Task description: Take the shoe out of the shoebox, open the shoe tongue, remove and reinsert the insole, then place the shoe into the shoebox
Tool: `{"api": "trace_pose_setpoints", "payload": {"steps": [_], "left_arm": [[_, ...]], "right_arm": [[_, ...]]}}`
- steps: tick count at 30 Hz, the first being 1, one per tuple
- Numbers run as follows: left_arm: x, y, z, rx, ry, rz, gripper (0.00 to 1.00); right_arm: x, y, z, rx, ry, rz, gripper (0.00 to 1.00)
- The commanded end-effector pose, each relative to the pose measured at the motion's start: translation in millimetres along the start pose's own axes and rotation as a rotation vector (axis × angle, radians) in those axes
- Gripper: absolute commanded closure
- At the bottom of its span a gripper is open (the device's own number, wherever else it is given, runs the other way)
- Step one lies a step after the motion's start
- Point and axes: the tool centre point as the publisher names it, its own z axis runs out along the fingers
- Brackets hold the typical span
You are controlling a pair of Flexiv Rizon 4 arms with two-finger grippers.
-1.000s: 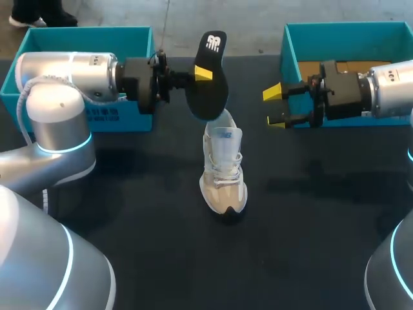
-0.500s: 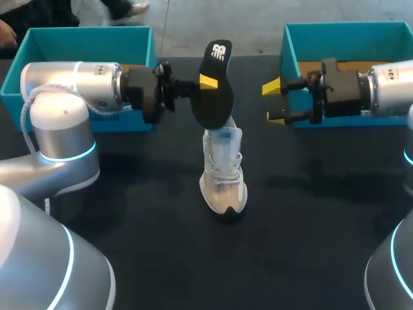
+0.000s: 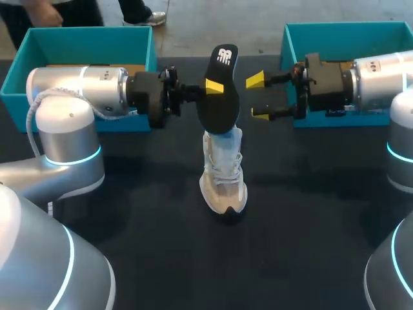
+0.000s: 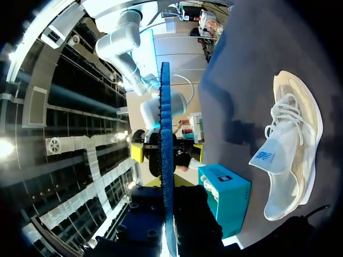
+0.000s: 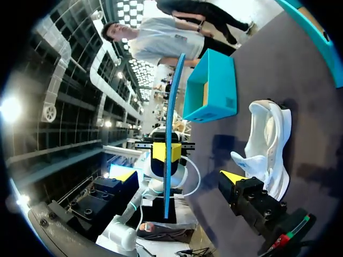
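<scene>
A white sneaker [image 3: 222,174] stands on the dark table with its toe toward the near edge and its tongue pulled up. Just above its heel, my left gripper [image 3: 208,86] is shut on a black insole [image 3: 221,103], which it holds flat, face up. My right gripper [image 3: 258,97] stands open a short way right of the insole, apart from it. The left wrist view has the insole [image 4: 165,160] edge-on in my left gripper [image 4: 167,214], with the sneaker [image 4: 292,144] beside it. Ahead of my right gripper [image 5: 178,175], the right wrist view shows the insole [image 5: 170,139] and the sneaker [image 5: 265,144].
Two teal shoeboxes sit at the table's far edge, one at the left [image 3: 39,45] behind my left arm and one at the right [image 3: 335,32] behind my right arm. The near half of the table is bare dark cloth.
My left gripper has carried the insole to the right and slightly toward the near edge. My right gripper has moved left toward the insole, staying open. The sneaker has not moved.
</scene>
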Motion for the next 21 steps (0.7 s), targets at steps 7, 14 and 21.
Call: {"api": "trace_pose_setpoints", "payload": {"steps": [7, 14, 21], "left_arm": [[3.3, 4.1, 8.6, -0.028, -0.007, 0.002, 1.00], [5.9, 2.9, 12.9, -0.031, -0.008, -0.009, 1.00], [6.1, 3.2, 13.4, -0.033, -0.010, -0.011, 1.00]], "right_arm": [[-1.0, 6.8, 23.9, 0.048, 0.015, 0.009, 0.00], [-0.8, 6.5, 31.8, 0.073, 0.022, 0.004, 0.23], [-0.1, 4.3, 38.9, 0.089, 0.029, -0.001, 0.54]]}}
